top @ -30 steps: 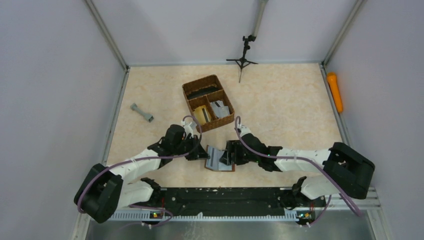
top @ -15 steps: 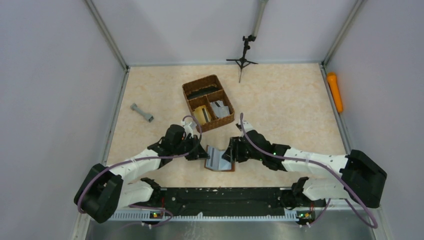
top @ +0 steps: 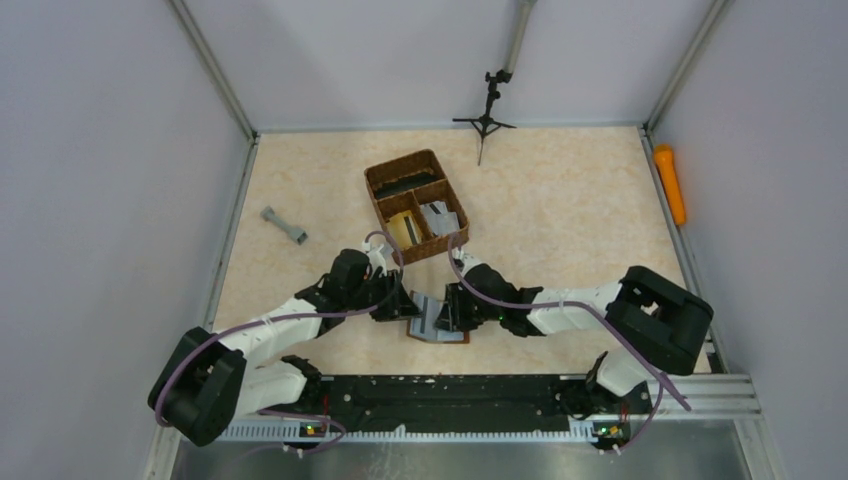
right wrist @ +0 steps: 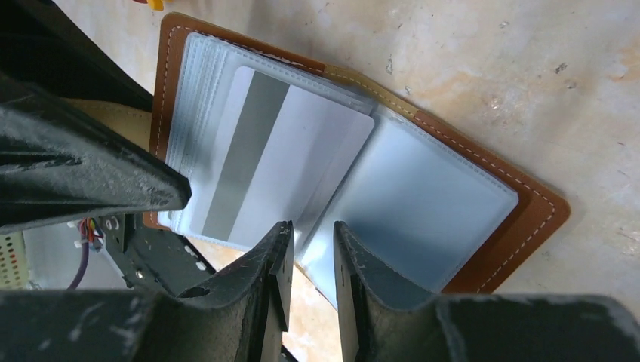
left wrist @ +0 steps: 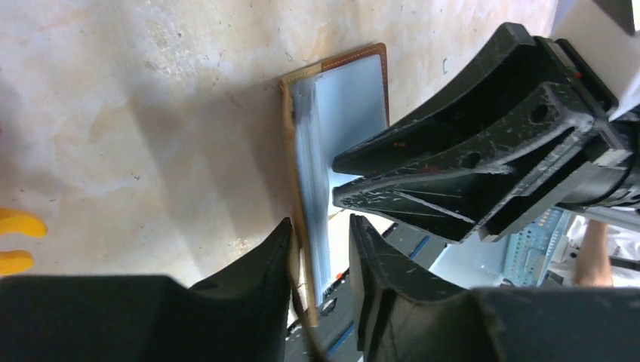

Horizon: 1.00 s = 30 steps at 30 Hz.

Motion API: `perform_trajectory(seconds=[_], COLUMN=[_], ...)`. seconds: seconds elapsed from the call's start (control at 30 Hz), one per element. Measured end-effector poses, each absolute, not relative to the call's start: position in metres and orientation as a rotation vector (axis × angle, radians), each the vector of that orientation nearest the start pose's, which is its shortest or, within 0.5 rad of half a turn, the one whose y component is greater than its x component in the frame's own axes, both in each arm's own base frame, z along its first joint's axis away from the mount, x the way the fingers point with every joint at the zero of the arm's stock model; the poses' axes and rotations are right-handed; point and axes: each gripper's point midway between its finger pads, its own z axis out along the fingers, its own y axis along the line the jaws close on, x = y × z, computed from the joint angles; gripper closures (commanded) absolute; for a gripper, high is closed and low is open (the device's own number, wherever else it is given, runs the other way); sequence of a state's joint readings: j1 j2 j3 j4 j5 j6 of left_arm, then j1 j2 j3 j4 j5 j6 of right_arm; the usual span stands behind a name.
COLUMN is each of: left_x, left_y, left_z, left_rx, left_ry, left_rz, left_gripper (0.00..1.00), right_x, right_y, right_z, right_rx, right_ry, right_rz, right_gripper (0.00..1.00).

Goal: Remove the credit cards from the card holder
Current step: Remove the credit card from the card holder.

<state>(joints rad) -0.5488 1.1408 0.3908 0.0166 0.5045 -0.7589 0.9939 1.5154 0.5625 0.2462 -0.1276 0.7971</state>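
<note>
A grey-striped credit card (right wrist: pixel 279 151) lies sleeved in the open card holder (right wrist: pixel 532 215) on the desk (right wrist: pixel 490 75). Its long axis runs crosswise to the right tool (right wrist: pixel 308 241), which is nearly closed astride its edge. The left tool (left wrist: pixel 321 241) straddles the card holder's upright side; I cannot tell whether either tool grips.

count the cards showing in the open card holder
1: a white card with a grey stripe, on the stacked sleeves of one half of the card holder. Others may be hidden in the sleeves.
</note>
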Motion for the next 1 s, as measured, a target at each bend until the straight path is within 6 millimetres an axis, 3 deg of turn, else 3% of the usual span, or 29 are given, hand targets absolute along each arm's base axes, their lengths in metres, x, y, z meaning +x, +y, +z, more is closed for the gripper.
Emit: perform_trajectory(seconds=[0.13,0.33,0.57,0.7,0.8,0.87,1.0], left_x=[0.172,0.173,0.172,0.174,0.176,0.177,0.174], left_y=[-0.235,-0.236,-0.235,-0.240,-0.244,-0.245,-0.247], left_z=[0.066,0.061,0.043,0.049,0.053,0.054,0.055], left_rx=[0.030,0.023,-0.014,-0.017,-0.012,-0.011,-0.009], left_ry=[2.519,2.534,2.592,2.561,2.539,2.528,2.509], left_rz=[-1.203,-1.200,-1.179,-1.225,-1.251,-1.259,-1.299], left_gripper=[0.47,0.49,0.82,1.00,1.00,1.00,1.00], right_x=[0.154,0.155,0.154,0.152,0.151,0.152,0.153], right_y=[0.337,0.343,0.343,0.337,0.333,0.328,0.317], right_z=[0.030,0.037,0.037,0.030,0.029,0.032,0.045], right_rx=[-0.315,-0.325,-0.325,-0.313,-0.295,-0.280,-0.220], right_ry=[2.491,2.462,2.453,2.462,2.459,2.446,2.391], right_rz=[1.030,1.072,1.082,1.073,1.064,1.056,1.078], right_gripper=[0.73,0.73,0.75,0.75,0.69,0.60,0.55])
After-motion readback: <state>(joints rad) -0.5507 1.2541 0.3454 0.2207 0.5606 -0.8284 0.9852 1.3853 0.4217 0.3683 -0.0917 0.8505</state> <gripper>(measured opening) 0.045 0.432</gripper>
